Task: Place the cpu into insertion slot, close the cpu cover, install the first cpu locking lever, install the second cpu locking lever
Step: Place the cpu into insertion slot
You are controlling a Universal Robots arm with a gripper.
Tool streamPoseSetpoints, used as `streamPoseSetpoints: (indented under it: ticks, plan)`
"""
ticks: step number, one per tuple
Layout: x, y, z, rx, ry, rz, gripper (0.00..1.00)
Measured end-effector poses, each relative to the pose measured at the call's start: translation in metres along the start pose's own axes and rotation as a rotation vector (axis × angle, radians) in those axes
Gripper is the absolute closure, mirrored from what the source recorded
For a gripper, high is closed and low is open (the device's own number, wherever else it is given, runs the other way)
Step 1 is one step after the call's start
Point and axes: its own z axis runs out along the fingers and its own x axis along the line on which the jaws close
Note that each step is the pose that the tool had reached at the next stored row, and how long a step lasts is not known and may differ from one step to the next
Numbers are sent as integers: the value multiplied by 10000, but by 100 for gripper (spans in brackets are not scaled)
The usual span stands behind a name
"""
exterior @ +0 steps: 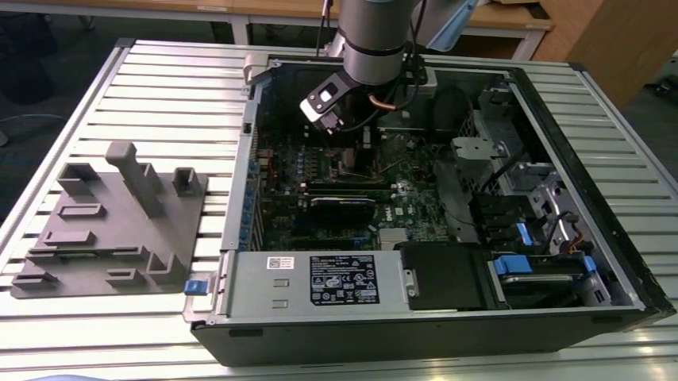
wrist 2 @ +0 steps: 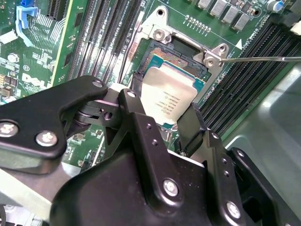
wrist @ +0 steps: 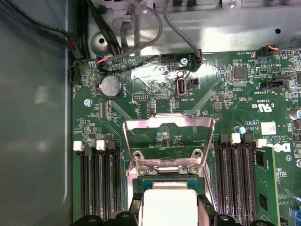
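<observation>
Cpu (wrist 2: 169, 92), small flat square chip with a dull silver-grey metal top, clamped by opposite edges in black gripper (wrist 2: 164, 110), over tan-gold insertion slot (wrist 2: 157, 59). Likely light, stiff, fragile underneath; hold by the edges only.

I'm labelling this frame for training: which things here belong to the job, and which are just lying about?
Job: cpu, held between the fingers; insertion slot; cpu cover, open; locking lever.
Lying about: grey fixture tray; coin battery; power supply.
</observation>
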Motion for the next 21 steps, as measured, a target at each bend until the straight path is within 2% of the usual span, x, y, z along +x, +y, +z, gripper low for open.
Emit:
streamPoseSetpoints:
  ticks: [7,21]
  plan:
    - [-1,-2,15,36,-19,2,46]
    - [-1,-3,74,38,-61,-2,46]
